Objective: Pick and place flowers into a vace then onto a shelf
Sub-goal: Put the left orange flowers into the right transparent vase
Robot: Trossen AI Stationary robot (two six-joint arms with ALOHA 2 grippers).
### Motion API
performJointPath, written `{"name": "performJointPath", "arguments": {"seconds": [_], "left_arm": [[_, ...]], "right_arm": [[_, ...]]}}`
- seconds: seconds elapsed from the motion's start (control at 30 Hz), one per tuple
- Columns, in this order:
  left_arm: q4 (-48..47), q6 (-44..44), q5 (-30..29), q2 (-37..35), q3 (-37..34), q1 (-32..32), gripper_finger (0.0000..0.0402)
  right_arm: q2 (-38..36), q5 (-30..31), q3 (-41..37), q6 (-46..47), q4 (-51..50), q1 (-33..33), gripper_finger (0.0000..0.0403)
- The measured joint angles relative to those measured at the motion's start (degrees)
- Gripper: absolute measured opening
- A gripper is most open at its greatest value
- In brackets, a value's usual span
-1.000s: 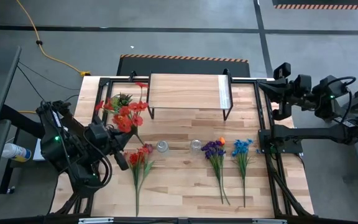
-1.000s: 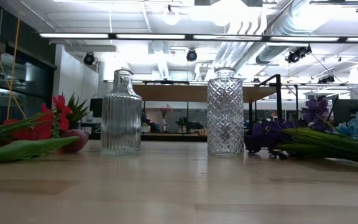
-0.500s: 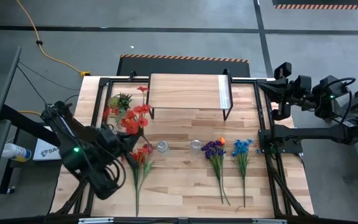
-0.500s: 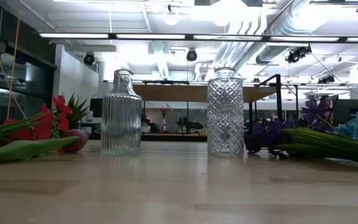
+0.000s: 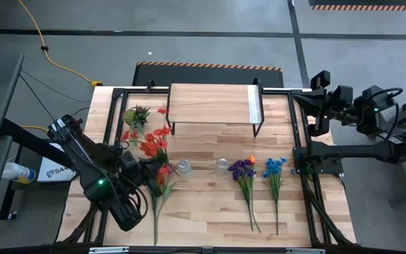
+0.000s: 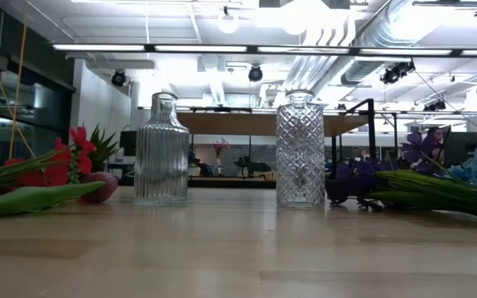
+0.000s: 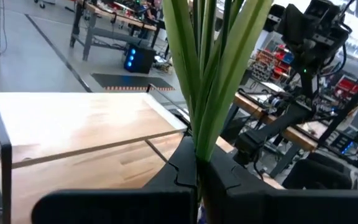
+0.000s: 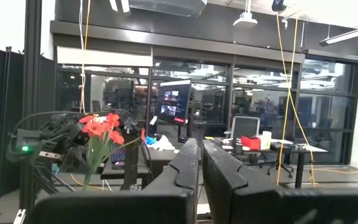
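My left gripper (image 5: 146, 171) is shut on a bunch of red flowers (image 5: 151, 141), held above the table's left part, left of the ribbed glass vase (image 5: 183, 166). A second, diamond-cut vase (image 5: 222, 165) stands to its right. Another red bunch (image 5: 158, 189) lies flat near the left gripper. A purple bunch with one orange bloom (image 5: 244, 171) and a blue bunch (image 5: 275, 171) lie right of the vases. The shelf (image 5: 213, 106) stands at the far edge. My right gripper (image 8: 201, 163) is shut and parked off the table's far right corner (image 5: 321, 106). My left gripper pinches the red bunch's green stems (image 7: 201, 124) between its two fingers (image 7: 185, 165), several stems together. The fingers come about level from the table's left and lie across the stems. The bunch is lifted clear, its stems rising from the fingers and its blooms leaning toward the far edge.
A small green spiky potted plant (image 5: 138, 114) stands left of the shelf, close to the held blooms. Dark frame rails (image 5: 298, 152) border the table on the right. Bare planks (image 5: 210, 212) lie near the front edge between the bunches.
My left arm has swung toward the table's near edge and right, carrying the red bunch from beside the potted plant toward the ribbed vase. The bunch now stands more upright, so its blooms show closer together from above. The gripper has stayed shut on it.
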Motion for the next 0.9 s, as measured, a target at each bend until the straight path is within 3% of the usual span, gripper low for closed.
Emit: {"name": "performJointPath", "arguments": {"seconds": [0.23, 0.47, 0.57, 0.67, 0.8, 0.9], "left_arm": [[1.1, 0.2, -3.3, 0.0, 0.0, 0.0, 0.0035], [4.4, 4.7, -1.9, 0.0, 2.0, 0.4, 0.0035], [15.6, 17.8, 1.0, 0.0, 2.3, 2.3, 0.0035], [32.2, 37.5, 6.0, 0.0, 2.3, 6.2, 0.0035], [54.7, 62.5, 15.0, 0.5, 1.5, 13.2, 0.0035], [69.0, 76.6, 25.4, 0.6, 0.6, 18.5, 0.0035]], "right_arm": [[0.1, 0.0, 0.0, 0.6, -0.2, 0.0, 0.0012], [0.9, 1.9, 0.0, 1.1, -0.6, 0.0, 0.0012], [1.5, 5.0, 0.0, -0.6, -2.0, 0.0, 0.0012], [1.9, 7.4, 0.0, -3.2, -4.5, 0.0, 0.0012], [1.9, 8.0, 0.0, -5.7, -8.9, 0.0, 0.0012], [1.4, 7.7, 0.0, -6.0, -13.6, 0.0, 0.0012]]}}
